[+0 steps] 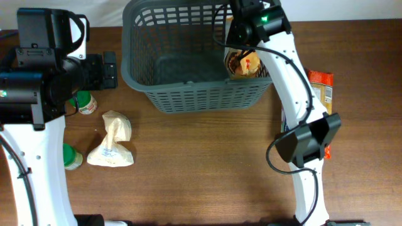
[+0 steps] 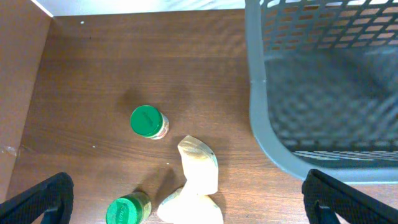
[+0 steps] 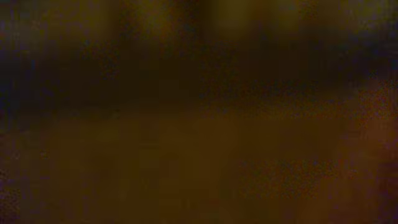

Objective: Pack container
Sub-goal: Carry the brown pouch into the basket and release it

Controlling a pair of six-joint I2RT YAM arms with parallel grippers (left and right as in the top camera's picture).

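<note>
The dark grey slotted container (image 1: 188, 94) stands at the back middle of the table; its left wall shows in the left wrist view (image 2: 260, 124). An orange and brown snack packet (image 1: 244, 63) is inside it against the right wall. My right gripper (image 1: 237, 39) reaches into the container and holds that packet. The right wrist view is only a dark brown blur. My left gripper (image 1: 110, 69) hovers left of the container, open and empty (image 2: 191, 198), above a white bag.
A white crumpled bag (image 1: 112, 143) (image 2: 198, 177) lies left of the container. Two green-lidded jars (image 1: 85, 102) (image 1: 71, 157) stand by it, also in the left wrist view (image 2: 147, 121) (image 2: 127, 210). An orange packet (image 1: 321, 88) lies at the right.
</note>
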